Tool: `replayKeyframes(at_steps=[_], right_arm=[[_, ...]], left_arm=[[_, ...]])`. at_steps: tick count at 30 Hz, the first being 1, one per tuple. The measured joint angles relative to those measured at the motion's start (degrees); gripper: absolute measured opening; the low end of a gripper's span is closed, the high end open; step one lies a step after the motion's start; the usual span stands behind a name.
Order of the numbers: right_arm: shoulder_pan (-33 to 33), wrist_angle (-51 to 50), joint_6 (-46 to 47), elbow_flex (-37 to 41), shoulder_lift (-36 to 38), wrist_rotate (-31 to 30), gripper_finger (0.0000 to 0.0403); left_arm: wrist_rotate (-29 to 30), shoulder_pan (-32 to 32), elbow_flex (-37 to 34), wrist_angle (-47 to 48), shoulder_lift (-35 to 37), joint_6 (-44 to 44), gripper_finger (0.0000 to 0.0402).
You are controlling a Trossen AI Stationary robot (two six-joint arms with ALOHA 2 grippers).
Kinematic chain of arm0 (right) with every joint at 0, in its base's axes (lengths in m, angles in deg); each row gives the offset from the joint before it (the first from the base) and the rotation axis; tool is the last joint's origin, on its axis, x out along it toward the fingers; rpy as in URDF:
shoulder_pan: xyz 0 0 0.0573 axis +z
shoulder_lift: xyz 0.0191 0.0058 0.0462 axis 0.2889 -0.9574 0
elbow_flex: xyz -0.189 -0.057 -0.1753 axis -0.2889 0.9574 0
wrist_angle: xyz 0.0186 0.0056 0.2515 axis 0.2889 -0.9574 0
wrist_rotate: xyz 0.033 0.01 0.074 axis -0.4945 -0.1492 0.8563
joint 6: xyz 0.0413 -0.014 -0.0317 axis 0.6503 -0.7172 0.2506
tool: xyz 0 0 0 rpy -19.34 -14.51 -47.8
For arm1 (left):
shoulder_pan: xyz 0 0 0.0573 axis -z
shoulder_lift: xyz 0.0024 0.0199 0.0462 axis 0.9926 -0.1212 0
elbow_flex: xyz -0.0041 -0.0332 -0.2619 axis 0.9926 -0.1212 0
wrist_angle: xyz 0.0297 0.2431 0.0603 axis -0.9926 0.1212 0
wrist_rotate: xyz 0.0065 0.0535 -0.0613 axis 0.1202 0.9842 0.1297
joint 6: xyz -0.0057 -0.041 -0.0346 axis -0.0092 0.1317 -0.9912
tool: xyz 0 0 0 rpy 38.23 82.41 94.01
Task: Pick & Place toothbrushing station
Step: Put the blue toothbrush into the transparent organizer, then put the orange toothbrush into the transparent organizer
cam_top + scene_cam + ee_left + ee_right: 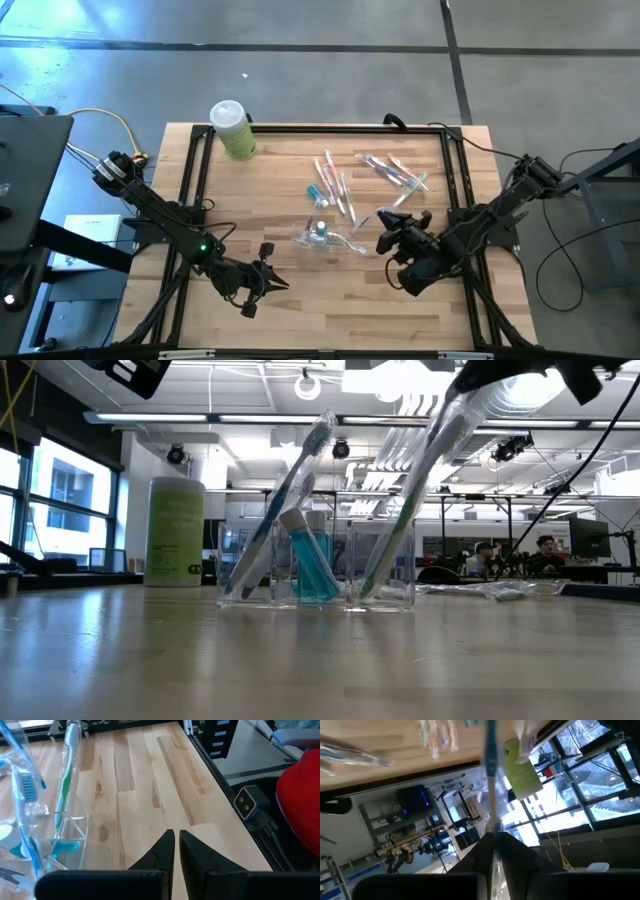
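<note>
Toothbrush (490,775), thin blue handle, runs straight out from between the right pincer's (494,836) fingers, which pinch its end. In the high view that pincer (392,236) hangs well above the right side of the counter (300,310), just right of the clear holder (318,236). From the low view the brush leaning steeply in the holder's right compartment is another, green-handled one; the held brush is still in the air above the holder.

Holder (316,563) is clear plastic with compartments: a blue-handled brush (285,500) leaning in the left one, a blue-tinted tube or cup (311,565) in the middle.

Loose toothbrushes (337,184), some in wrappers, lie scattered behind the holder. Green canister (232,128) stands at the far left corner.

Left pincer (176,851) closed on nothing, hovering over bare wood at the near-left, well apart from the holder.

Handling, as judged: brushes are light, stiff, slick plastic and pivot easily in a narrow pinch; take them mid-handle, across the flat. Holder looks light and could tip or slide if a leaning brush is pushed sideways.
</note>
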Motion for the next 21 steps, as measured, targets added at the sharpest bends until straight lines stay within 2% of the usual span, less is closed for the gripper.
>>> replayKeyframes(at_steps=[7, 10, 14, 21], right_arm=[[-3.7, 12.9, -12.2, 0.0, 0.0, 0.5, 0.0070], [-5.0, 17.5, -15.1, 0.0, 0.0, 3.5, 0.0080], [-5.8, 21.2, -18.9, 0.0, 0.0, 7.7, 0.0085], [-5.5, 24.2, -20.9, 0.0, 0.0, 7.7, 0.0086]], left_arm=[[0.0, 0.0, 0.0, 0.0, 0.0, 0.0, 0.0020], [0.0, 0.0, 0.0, 0.3, 0.0, 0.0, 0.0020], [0.0, 0.0, 0.0, 0.8, 0.0, 0.0, 0.0020], [0.0, 0.0, 0.0, 1.2, 0.0, 0.0, 0.0020]])
